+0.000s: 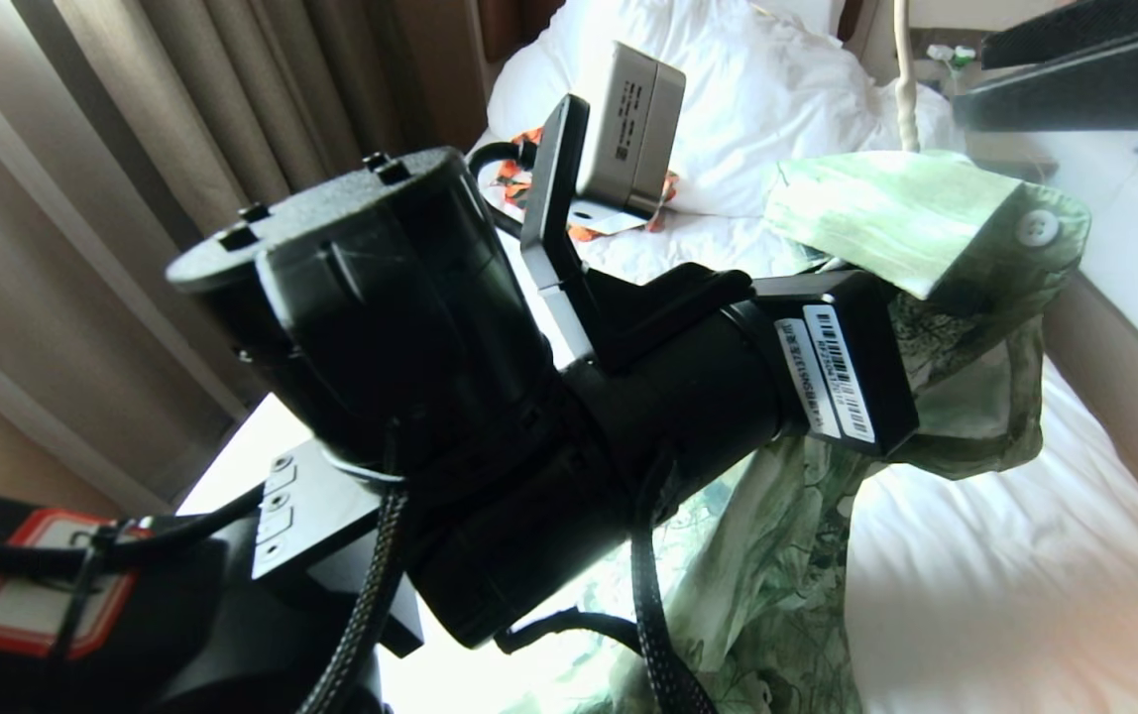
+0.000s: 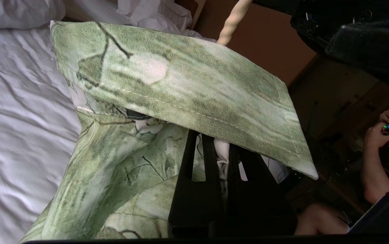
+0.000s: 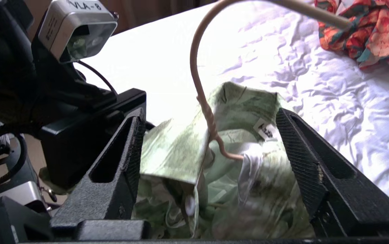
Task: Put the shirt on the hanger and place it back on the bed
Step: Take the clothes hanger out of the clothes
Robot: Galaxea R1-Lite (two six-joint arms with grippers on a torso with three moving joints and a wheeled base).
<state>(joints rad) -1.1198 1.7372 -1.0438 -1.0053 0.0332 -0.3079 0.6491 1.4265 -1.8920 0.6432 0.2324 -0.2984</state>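
The green flowery shirt [image 1: 926, 228] hangs up in the air over the bed [image 1: 1005, 575], with its collar around the hanger [image 3: 199, 84] hook. The left hand [image 2: 220, 159] is squeezed tight on the shirt, just under the collar. The right hand [image 3: 208, 159] has its fingers spread wide on each side of the hook and holds nothing. The hanging part looks mostly done. Laying the shirt back down on the bed is left.

Black arm [image 1: 490, 416], barcode stickers [image 1: 832, 372]

Shirt [image 3: 235, 176] (hanger [image 3: 201, 95] inside) between spread fingers [image 3: 113, 169]
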